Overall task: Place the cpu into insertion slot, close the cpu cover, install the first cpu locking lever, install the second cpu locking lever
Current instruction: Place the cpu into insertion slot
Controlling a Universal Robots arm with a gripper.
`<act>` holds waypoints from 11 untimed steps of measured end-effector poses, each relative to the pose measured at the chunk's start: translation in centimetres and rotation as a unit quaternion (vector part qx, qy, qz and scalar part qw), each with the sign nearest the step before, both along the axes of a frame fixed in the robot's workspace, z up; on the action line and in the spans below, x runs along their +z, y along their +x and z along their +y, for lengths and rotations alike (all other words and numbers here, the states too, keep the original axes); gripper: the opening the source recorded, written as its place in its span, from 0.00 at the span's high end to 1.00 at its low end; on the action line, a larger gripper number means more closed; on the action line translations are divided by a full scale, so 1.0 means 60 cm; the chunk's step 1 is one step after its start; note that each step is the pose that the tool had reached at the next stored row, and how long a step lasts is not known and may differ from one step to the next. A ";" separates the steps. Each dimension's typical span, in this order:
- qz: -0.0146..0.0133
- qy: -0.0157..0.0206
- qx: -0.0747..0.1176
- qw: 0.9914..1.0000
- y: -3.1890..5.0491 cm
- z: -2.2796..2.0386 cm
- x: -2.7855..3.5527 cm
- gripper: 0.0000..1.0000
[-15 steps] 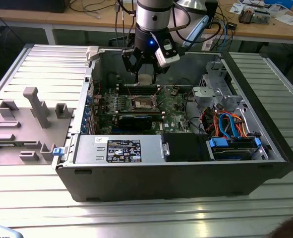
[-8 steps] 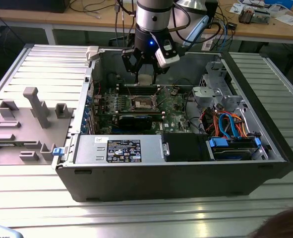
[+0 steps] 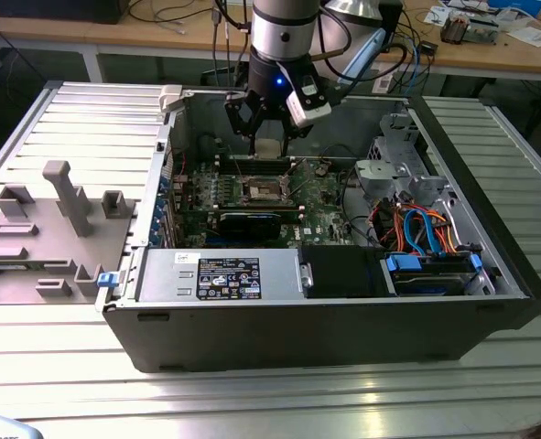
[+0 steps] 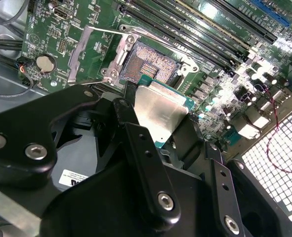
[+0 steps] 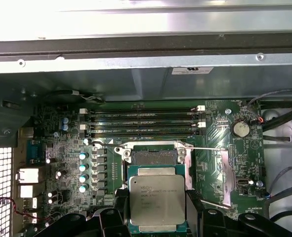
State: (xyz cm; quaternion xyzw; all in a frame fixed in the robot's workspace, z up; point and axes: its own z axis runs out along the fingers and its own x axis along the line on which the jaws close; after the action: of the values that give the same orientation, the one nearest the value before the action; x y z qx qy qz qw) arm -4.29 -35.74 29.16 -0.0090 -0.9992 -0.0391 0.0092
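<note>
While the black 2-fingered gripper (image 3: 268, 135) hangs inside the open grey metal computer case (image 3: 343, 338), at the upper middle of the exterior view, it pinches the cpu (image 3: 268, 150), a small flat square chip with a dull silver-grey metal top. In the first wrist view its black fingers (image 5: 194, 210) press on 2 opposite edges of the chip, metal face toward the camera. The cpu is held clear of the green circuit board (image 3: 330, 208), close to the insertion slot (image 5: 153, 157), a small square socket with a dark centre and a silvery rim, but not seated in it. In the second wrist view the cpu cover (image 4: 75, 59), a thin silvery metal frame with a large window, lies swung open beside the bare socket. A thin silvery wire lever (image 5: 207, 148) runs along the socket's edge, with 4 long dark memory slots (image 5: 141, 121) beyond it.
</note>
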 end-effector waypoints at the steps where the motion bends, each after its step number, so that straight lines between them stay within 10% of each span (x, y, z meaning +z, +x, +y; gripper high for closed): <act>1: 0.000 0.000 0.000 1.000 0.000 0.0000 0.000 0.45; 11: 0.000 -0.001 0.000 1.000 0.000 0.0001 -0.008 0.45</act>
State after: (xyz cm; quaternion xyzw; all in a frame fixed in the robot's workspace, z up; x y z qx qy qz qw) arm -4.28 -35.73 28.69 -0.0090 -0.9992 -0.0380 0.0091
